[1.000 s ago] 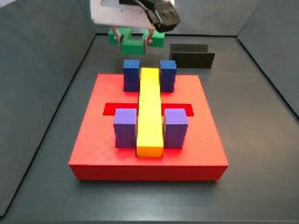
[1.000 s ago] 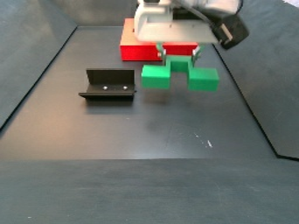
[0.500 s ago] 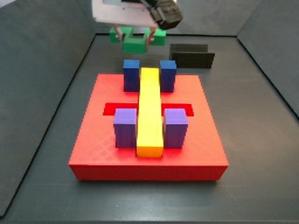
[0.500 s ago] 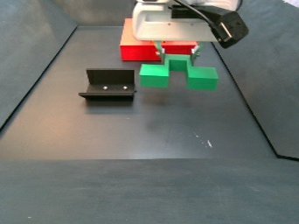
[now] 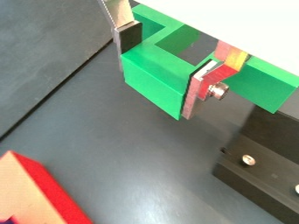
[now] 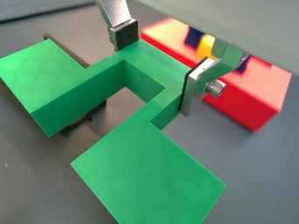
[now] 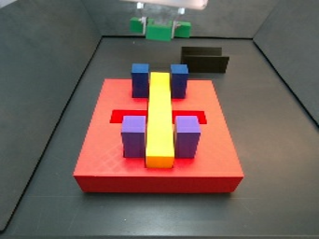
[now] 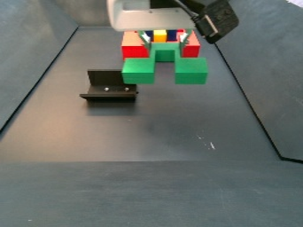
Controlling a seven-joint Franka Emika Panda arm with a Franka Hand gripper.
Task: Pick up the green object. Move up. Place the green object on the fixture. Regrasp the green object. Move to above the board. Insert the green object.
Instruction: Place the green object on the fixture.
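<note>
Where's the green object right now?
The green object is clamped in the gripper, off the floor. In a side view it sits right of the fixture, in front of the board.

The claw [image 8: 162,50] holds the green object [image 8: 164,68] above the floor, beside the fixture [image 8: 109,88].

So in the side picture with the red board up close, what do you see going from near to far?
Yellow bar on the board → blue blocks → fixture → green object held in the tool, up in the air.
</note>
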